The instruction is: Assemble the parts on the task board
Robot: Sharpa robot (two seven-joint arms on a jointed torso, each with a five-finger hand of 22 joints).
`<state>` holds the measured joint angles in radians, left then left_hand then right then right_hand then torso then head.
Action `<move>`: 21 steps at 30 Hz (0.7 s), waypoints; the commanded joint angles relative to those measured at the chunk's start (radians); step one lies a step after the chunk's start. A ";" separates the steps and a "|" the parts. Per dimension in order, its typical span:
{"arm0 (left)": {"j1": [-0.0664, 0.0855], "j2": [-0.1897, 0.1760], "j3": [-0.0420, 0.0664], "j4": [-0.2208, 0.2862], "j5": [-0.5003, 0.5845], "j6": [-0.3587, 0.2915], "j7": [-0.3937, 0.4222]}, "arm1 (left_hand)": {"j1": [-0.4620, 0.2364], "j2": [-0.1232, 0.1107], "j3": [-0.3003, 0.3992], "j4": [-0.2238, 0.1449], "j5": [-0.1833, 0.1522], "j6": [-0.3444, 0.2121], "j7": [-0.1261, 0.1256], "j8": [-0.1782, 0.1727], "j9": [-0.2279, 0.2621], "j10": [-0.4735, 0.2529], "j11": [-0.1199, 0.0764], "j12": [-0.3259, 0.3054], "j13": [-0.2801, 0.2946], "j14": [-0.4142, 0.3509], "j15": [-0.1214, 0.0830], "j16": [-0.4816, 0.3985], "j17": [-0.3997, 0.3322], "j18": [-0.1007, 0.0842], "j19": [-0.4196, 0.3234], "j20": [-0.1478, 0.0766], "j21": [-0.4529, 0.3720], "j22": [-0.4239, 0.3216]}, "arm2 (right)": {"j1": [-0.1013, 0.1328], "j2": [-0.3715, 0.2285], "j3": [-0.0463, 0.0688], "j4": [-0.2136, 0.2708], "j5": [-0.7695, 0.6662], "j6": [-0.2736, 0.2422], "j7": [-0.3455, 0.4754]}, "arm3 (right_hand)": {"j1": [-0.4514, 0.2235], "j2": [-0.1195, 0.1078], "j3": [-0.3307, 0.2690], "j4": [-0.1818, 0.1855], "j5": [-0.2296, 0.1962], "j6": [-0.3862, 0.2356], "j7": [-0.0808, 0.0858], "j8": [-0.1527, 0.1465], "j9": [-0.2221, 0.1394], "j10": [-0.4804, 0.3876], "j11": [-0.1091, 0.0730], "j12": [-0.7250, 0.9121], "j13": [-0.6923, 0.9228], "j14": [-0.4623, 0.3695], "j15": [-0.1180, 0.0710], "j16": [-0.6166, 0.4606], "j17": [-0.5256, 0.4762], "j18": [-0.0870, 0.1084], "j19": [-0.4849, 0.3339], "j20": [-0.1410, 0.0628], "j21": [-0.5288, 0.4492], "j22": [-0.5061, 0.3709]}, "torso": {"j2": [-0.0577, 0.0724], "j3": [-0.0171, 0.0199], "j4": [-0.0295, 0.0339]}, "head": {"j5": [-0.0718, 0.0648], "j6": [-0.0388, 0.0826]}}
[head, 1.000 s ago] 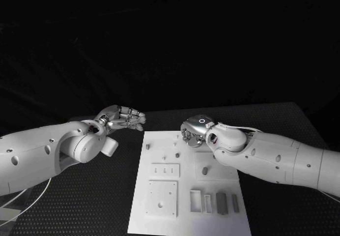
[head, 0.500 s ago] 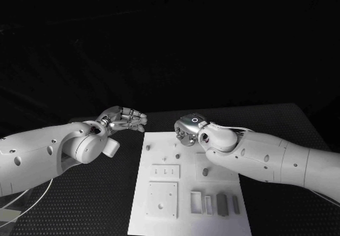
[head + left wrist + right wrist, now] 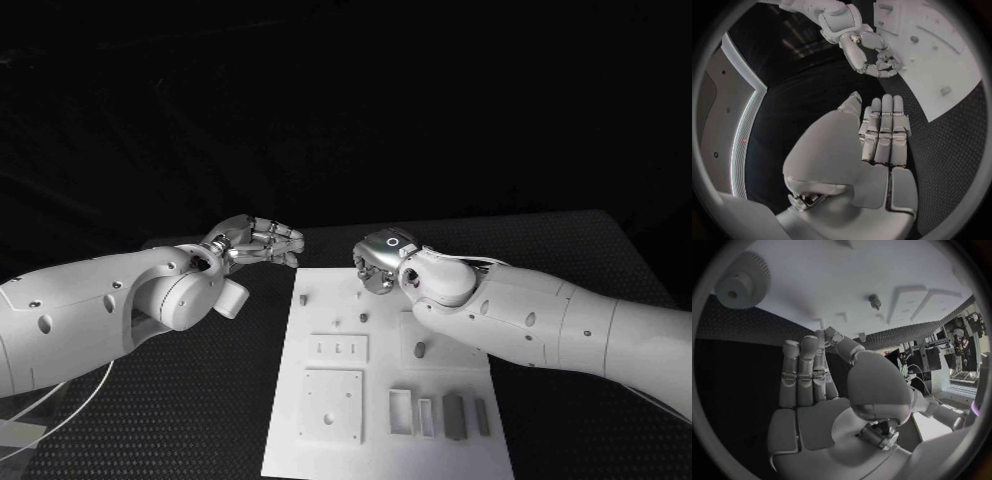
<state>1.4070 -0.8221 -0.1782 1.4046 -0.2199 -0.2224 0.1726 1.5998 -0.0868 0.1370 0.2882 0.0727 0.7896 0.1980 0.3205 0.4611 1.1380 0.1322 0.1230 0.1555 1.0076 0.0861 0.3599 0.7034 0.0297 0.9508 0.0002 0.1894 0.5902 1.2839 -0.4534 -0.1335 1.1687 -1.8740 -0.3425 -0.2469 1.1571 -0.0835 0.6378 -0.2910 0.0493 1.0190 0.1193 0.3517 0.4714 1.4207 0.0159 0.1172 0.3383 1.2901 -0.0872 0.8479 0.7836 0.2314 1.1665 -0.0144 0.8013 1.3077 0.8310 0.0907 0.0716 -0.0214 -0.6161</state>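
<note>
In the head view the flat white rectangular task board lies in the lower middle of the frame on the black textured counter, with small grey parts standing in slots near its lower right corner. The silver left hand hovers just off the board's upper left corner, fingers curled in with nothing visible in them, while the silver right hand hangs over the board's upper edge, fingers turned down toward it. In the left wrist view the left hand shows its fingers pressed side by side and empty, and the right hand curls over the board's edge in the upper middle. In the right wrist view the right hand holds a small part between thumb and finger, the other fingers straight and together, near a grey toothed gear lying on the board at upper left. The step looks like placing a part already picked; the next move probably calls for setting it down on the board and opening the right hand.
</note>
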 commanded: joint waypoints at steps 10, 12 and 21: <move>0.001 0.001 0.000 0.002 0.001 0.015 0.008 | -0.006 -0.001 0.005 0.001 -0.005 0.004 0.001 -0.004 -0.001 0.007 -0.001 -0.008 0.002 0.005 0.005 -0.006 0.003 -0.006 0.002 -0.008 -0.004 -0.001 | -0.002 0.018 0.000 -0.023 -0.025 0.003 -0.004 | 0.011 -0.002 0.008 -0.002 0.005 0.028 -0.016 0.014 0.030 0.006 -0.001 0.006 0.004 0.004 -0.003 0.007 0.001 0.030 -0.001 -0.007 0.007 0.022 | 0.001 0.0019 -0.0009 | 0.007 -0.002; 0.001 0.001 0.000 0.003 0.001 0.015 0.008 | -0.006 -0.001 0.006 0.001 -0.005 0.004 0.001 -0.004 -0.001 0.007 -0.001 -0.008 0.002 0.005 0.005 -0.006 0.003 -0.006 0.002 -0.008 -0.004 -0.001 | -0.003 0.021 0.000 -0.028 -0.025 0.003 -0.002 | 0.011 -0.002 0.008 -0.002 0.005 0.028 -0.016 0.014 0.030 0.006 -0.001 0.006 0.004 0.004 -0.003 0.007 0.001 0.030 -0.001 -0.007 0.007 0.022 | 0.001 0.0021 -0.0014 | 0.008 -0.002; 0.001 -0.005 0.001 0.009 0.001 0.014 0.007 | -0.005 -0.001 0.006 0.001 -0.005 0.004 0.001 -0.004 -0.001 0.007 -0.001 -0.009 0.002 0.005 0.005 -0.006 0.003 -0.006 0.003 -0.008 -0.004 -0.001 | -0.010 0.028 0.000 -0.045 -0.026 0.006 0.000 | 0.011 -0.002 0.009 -0.002 0.005 0.029 -0.016 0.014 0.031 0.006 -0.001 0.006 0.005 0.004 -0.003 0.008 0.002 0.030 -0.001 -0.007 0.008 0.022 | 0.002 0.0023 -0.0022 | 0.015 -0.009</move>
<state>1.4070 -0.8266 -0.1782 1.4101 -0.2199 -0.2219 0.1727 1.5998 -0.0868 0.1370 0.2882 0.0727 0.7896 0.1980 0.3205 0.4612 1.1380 0.1321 0.1192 0.1562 1.0076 0.0860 0.3599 0.7052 0.0227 0.9545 -0.0036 0.1894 0.5904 1.2769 -0.4282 -0.1338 1.1249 -1.8853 -0.3415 -0.2481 1.1567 -0.0840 0.6404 -0.2939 0.0505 1.0235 0.1179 0.3517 0.4714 1.4207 0.0159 0.1172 0.3418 1.2900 -0.0871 0.8514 0.7841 0.2314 1.1643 -0.0161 0.8049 1.3076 0.8325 0.0927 0.0703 -0.0079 -0.6220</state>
